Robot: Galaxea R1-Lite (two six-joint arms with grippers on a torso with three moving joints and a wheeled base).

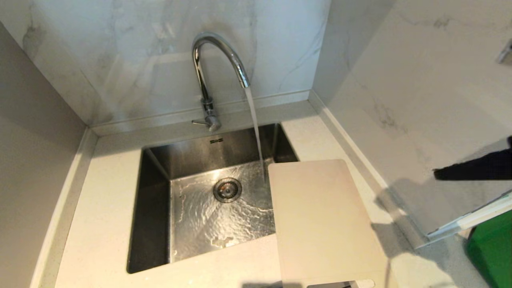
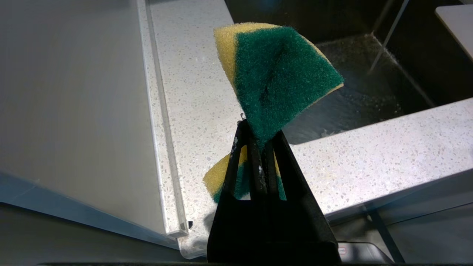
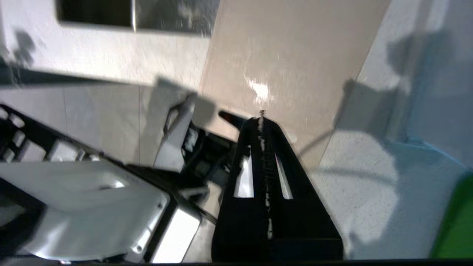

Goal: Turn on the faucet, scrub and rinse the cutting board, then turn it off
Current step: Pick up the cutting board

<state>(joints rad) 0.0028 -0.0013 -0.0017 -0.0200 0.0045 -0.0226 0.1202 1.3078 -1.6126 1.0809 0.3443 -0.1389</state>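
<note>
The chrome faucet (image 1: pixel 208 72) stands behind the sink (image 1: pixel 154 224), and water streams from its spout (image 1: pixel 256 132) into the basin. Its thin lever (image 1: pixel 199 122) sticks out to the left at the base. The cream cutting board (image 1: pixel 324 220) lies flat on the counter to the right, its left edge over the sink. My left gripper (image 2: pixel 260 135) is shut on a green and yellow sponge (image 2: pixel 277 74) over the counter left of the sink. My right gripper (image 3: pixel 261 120) is shut and empty, high above the counter on the right. Only the tip of the right gripper shows in the head view.
Marble walls close in the counter (image 1: pixel 100 240) at the back and right, and a grey panel (image 2: pixel 74 92) stands on the left. A green object (image 1: pixel 492 248) sits at the far right. The dark shape (image 1: pixel 472 168) in front of the right wall is the tip of my right gripper.
</note>
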